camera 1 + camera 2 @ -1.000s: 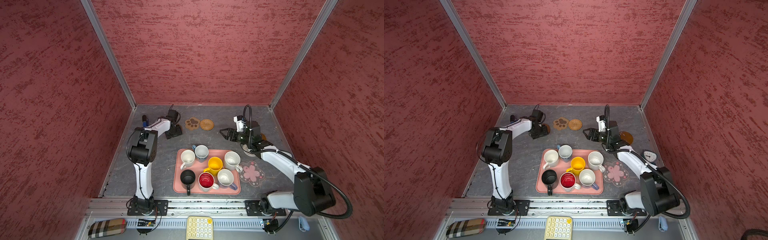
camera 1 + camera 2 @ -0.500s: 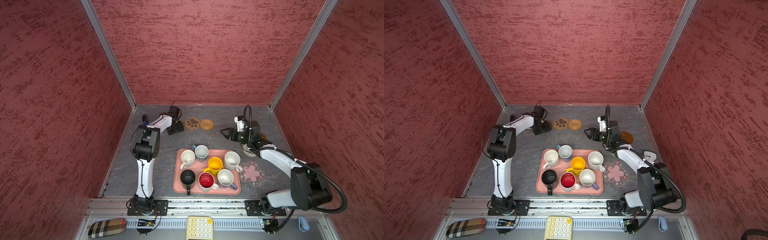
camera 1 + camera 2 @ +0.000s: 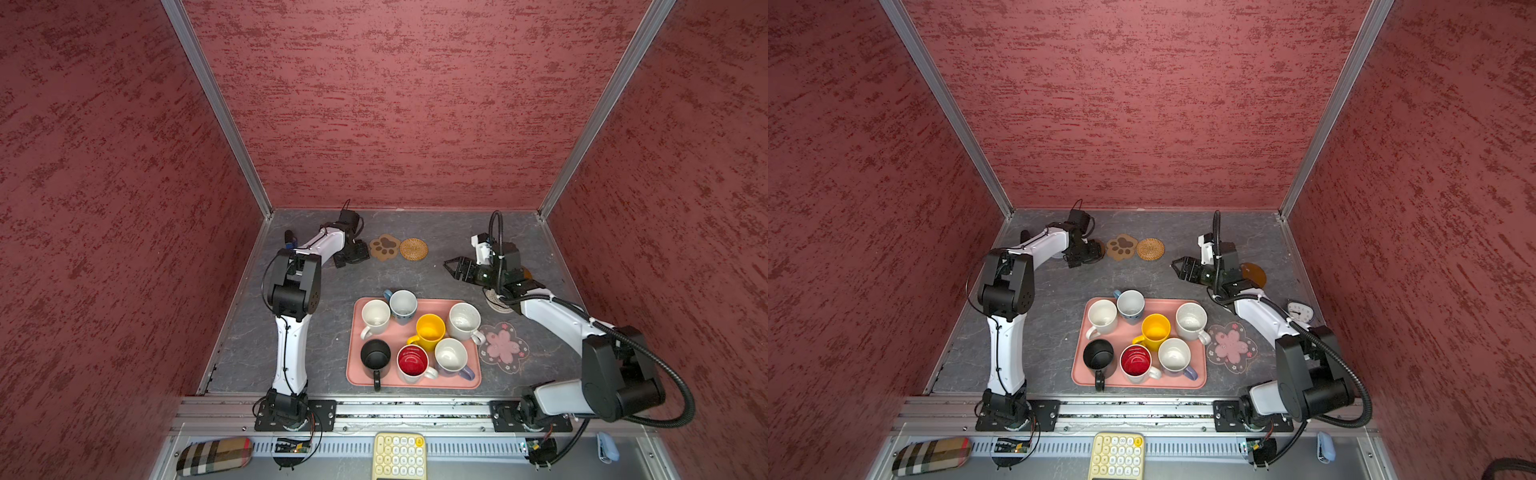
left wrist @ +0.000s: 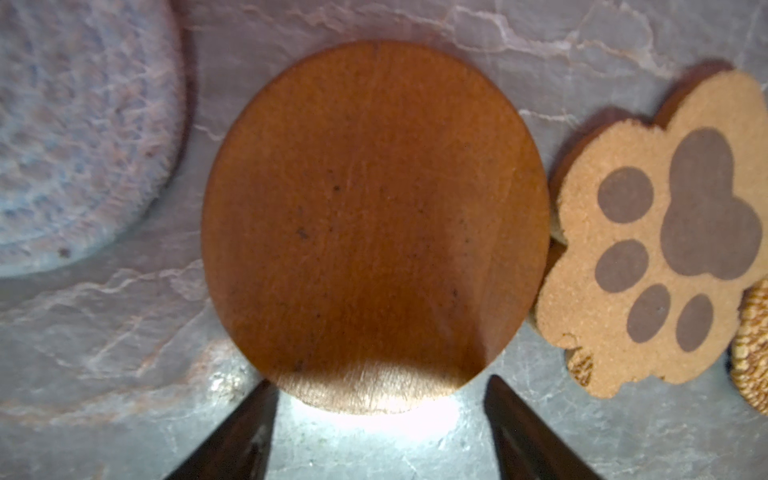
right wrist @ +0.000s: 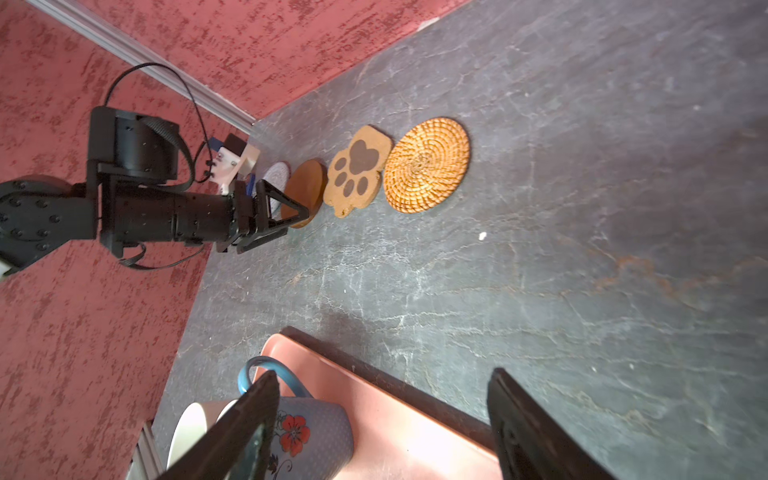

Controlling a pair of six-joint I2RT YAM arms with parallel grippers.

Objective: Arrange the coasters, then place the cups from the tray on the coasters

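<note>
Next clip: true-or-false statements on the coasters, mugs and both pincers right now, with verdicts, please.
1. The yellow handled mug stands on the salmon-pink rectangular tray. True.
2. The left pincer grips the round brown coaster. False: its jaws are open and the coaster lies free.
3. The tan paw-shaped coaster lies between that brown coaster and the round wicker coaster. True.
4. The pink flower-shaped coaster lies left of the tray in both top views. False: it lies right of it.
5. The right pincer holds a mug. False: open and empty.
</note>
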